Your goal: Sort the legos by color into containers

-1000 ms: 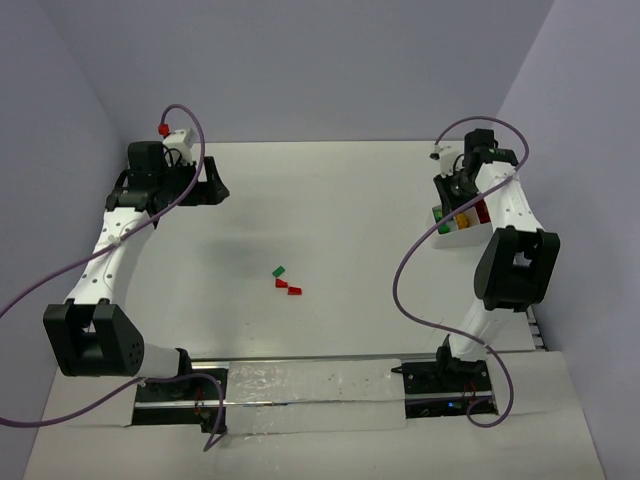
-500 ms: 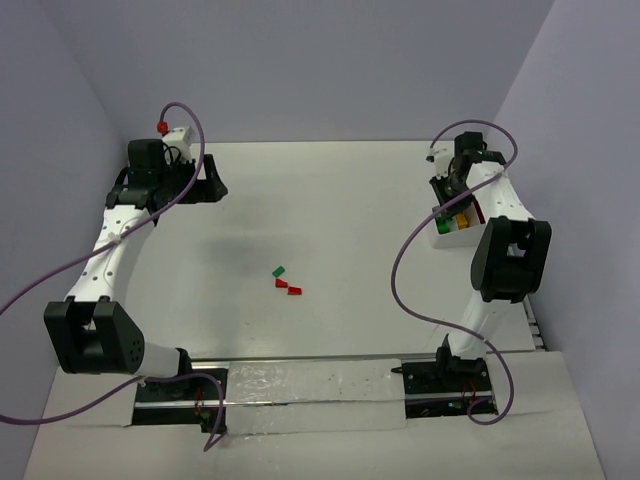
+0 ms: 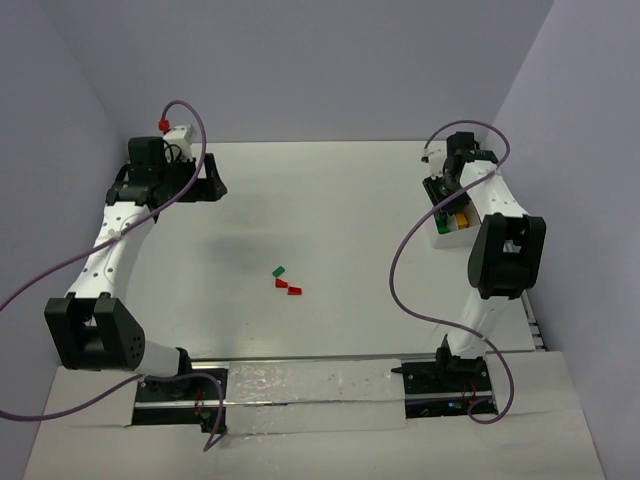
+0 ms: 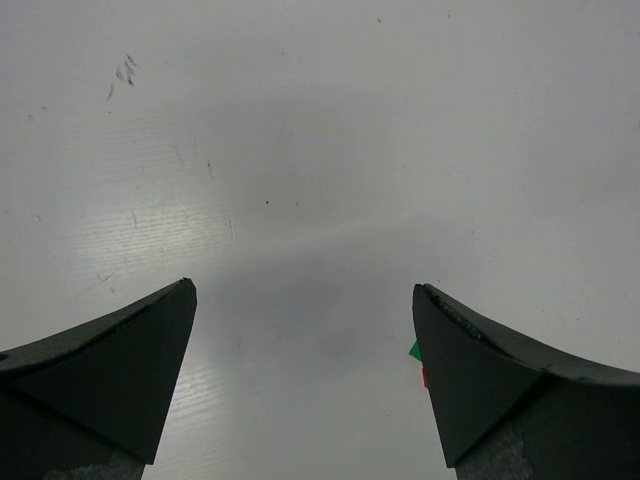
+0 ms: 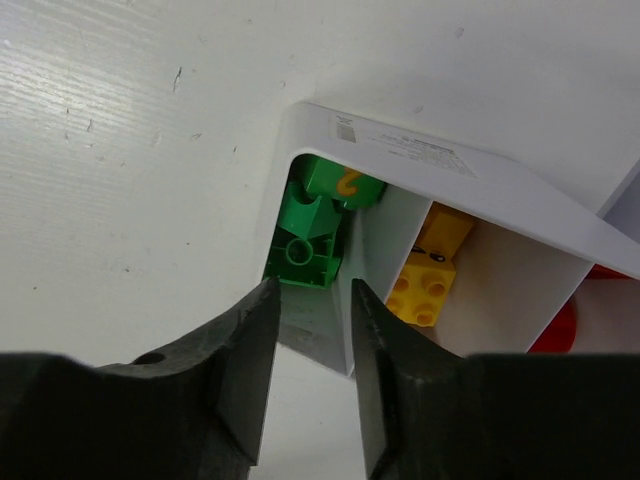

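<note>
The white three-compartment tray (image 3: 457,235) sits at the far right of the table. In the right wrist view its rim (image 5: 420,150) encloses green legos (image 5: 300,255) in the left compartment, yellow legos (image 5: 425,290) in the middle and a red one (image 5: 555,335) at the right. My right gripper (image 5: 312,285) hangs just over the green compartment, jaws slightly apart with nothing between them. One green lego (image 3: 279,270) and two red legos (image 3: 289,287) lie mid-table. My left gripper (image 4: 305,290) stands wide open over bare table at the far left, with a green sliver (image 4: 414,350) beside its right finger.
Purple cables loop from both arms, the right one (image 3: 400,270) sagging over the table left of the tray. Walls close the table at the back and both sides. A metal rail (image 3: 310,385) carries the arm bases at the near edge.
My right gripper has shifted back and left along the tray to the green compartment, and its jaws have gone from shut to slightly apart. The left arm has barely moved.
</note>
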Action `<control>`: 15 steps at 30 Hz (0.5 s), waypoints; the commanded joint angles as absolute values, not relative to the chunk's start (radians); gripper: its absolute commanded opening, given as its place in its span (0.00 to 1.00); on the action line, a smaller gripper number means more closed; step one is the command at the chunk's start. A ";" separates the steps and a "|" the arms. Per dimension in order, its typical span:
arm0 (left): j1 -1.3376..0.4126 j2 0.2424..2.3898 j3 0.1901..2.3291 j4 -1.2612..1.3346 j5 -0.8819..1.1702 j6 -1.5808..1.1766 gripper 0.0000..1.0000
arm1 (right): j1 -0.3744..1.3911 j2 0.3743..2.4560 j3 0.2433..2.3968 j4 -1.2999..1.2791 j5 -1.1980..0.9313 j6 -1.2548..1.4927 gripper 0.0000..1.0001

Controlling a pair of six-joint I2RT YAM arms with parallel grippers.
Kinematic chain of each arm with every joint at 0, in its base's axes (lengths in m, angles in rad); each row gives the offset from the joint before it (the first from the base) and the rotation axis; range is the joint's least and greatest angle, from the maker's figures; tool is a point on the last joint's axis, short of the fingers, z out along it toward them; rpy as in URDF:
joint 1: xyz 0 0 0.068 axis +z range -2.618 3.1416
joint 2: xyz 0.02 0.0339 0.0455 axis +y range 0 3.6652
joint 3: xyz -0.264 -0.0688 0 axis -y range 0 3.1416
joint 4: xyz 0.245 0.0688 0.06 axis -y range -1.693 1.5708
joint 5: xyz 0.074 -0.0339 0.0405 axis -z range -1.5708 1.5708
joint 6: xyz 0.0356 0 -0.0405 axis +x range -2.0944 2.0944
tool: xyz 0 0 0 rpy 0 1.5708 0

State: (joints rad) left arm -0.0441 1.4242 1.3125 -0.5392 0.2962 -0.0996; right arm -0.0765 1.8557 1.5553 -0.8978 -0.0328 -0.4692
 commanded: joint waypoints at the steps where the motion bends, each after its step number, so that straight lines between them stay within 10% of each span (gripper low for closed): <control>1: -0.044 1.428 1.370 -0.546 0.287 -0.091 0.99 | -0.060 1.832 1.631 -0.905 -0.017 -0.455 0.47; 15: 0.087 1.418 1.393 -0.561 0.530 -0.137 0.99 | 0.382 1.689 1.550 -0.853 -0.483 -0.324 0.46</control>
State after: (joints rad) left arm 0.0070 1.4250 1.3255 -0.5487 0.3958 -0.1019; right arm 0.2508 1.7204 1.5985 -0.8985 -0.2845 -0.4091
